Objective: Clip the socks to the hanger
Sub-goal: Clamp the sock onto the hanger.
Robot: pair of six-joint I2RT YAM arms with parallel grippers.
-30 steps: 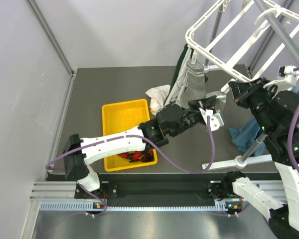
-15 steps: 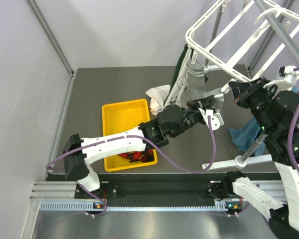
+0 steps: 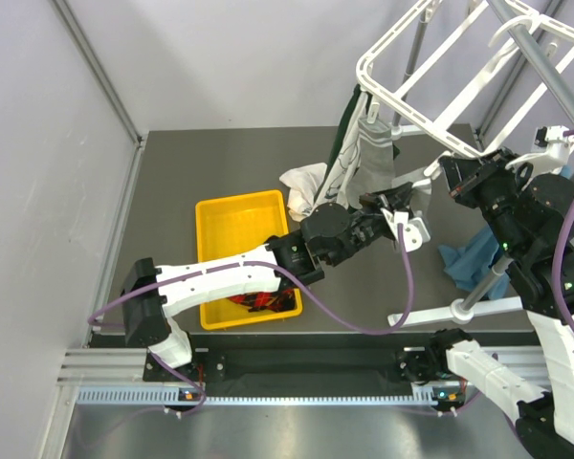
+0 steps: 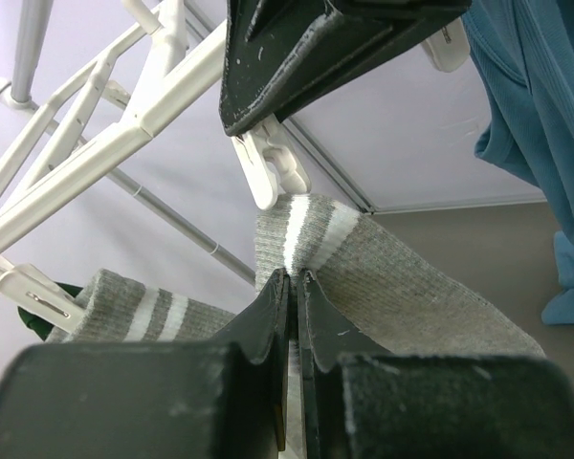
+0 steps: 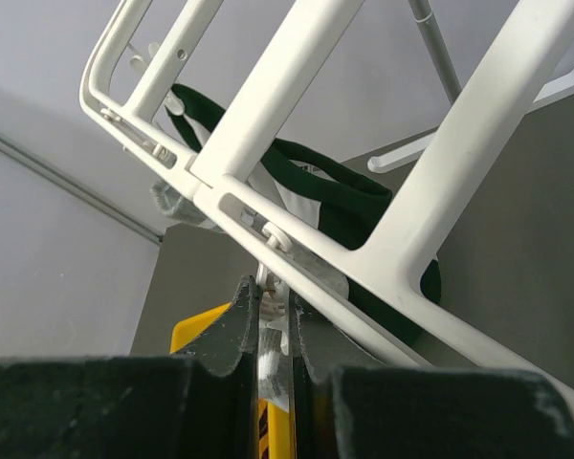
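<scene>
Nothing has moved: left pincer (image 4: pixel 293 287) pinches the grey white-striped fabric sock (image 4: pixel 392 282); right pincer (image 5: pixel 271 311) pinches a small white plastic clip (image 5: pixel 269 279) beneath the white plastic hanger (image 5: pixel 469 124).

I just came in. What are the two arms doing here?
The left end effector grips a grey fabric sock with white stripes and holds its cuff just under a small white plastic clip of the large white plastic drying hanger. The right end effector pinches that clip. Red-and-black fabric lies in the yellow plastic bin.
</scene>
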